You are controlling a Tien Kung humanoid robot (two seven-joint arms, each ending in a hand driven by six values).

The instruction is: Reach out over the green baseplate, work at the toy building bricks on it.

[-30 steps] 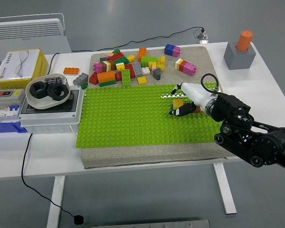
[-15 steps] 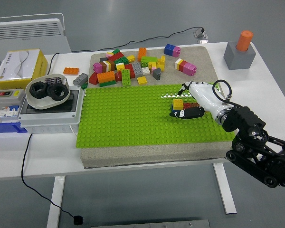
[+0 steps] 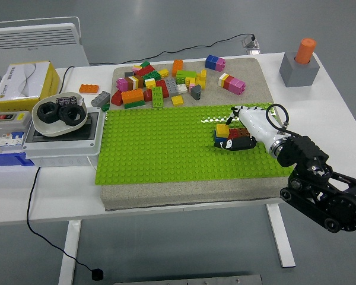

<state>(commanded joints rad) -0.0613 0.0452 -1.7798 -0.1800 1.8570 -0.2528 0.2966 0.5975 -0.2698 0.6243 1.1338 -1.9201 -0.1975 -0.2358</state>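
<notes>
The right robot hand point(image 3: 236, 138) lies low on the green baseplate point(image 3: 166, 148), fingers open beside a yellow brick point(image 3: 223, 129). Beyond the robot hand, loose bricks point(image 3: 160, 83) lie heaped past the baseplate's far edge.

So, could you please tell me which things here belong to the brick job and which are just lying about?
Job:
- green baseplate
- yellow brick at the right hand
- loose brick pile

Lying about:
- bowl of black nuts
- grey switch box
- yellow box
- grey block with orange peg
</notes>
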